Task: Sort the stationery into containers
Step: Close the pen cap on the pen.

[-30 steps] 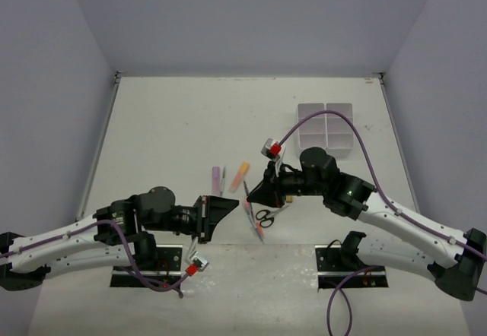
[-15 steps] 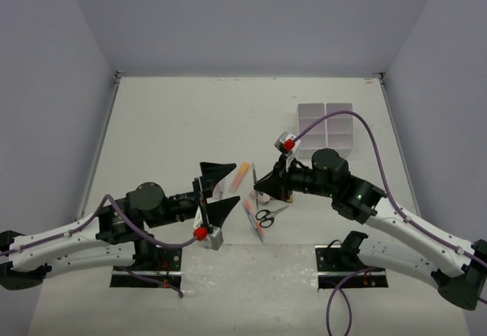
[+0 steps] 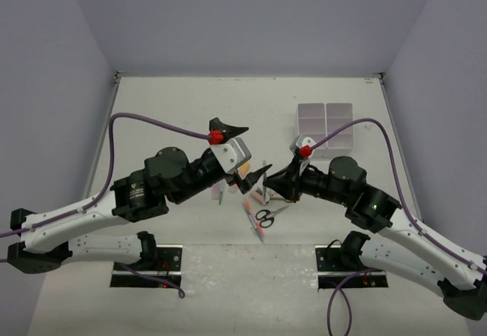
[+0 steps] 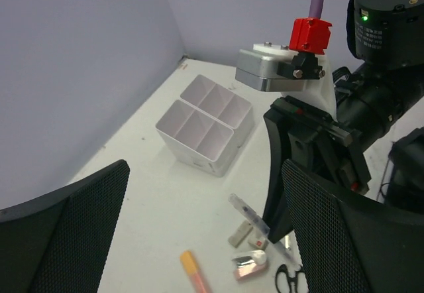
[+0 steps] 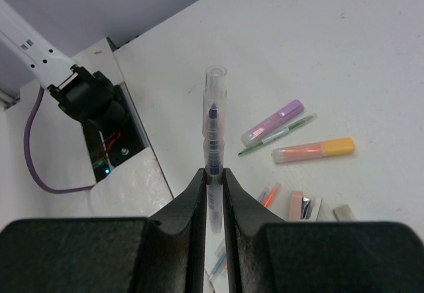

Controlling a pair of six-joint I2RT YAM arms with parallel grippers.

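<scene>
– One pen (image 5: 213, 140) is off the tabletop, then. Who has it?

– It's the right end effector (image 5: 212, 174), pinched narrow around the pen's middle. Most of the barrel sticks out to either side of the fingertips, across their line.

– And the box (image 3: 326, 127)?

– Seen from above, the pen is to the near-left of the box and apart from it. The right end effector faces away from the box. I judge the wrist must swing round toward it, then tip the pen's long axis down into a compartment.

– Could the other arm do it?

– No. The left end effector (image 4: 203, 167) is spread wide and holds nothing. It hangs farther left of the box than the right one, so the right arm is nearer.

– Which compartment?

– Cannot tell from these views.
</scene>
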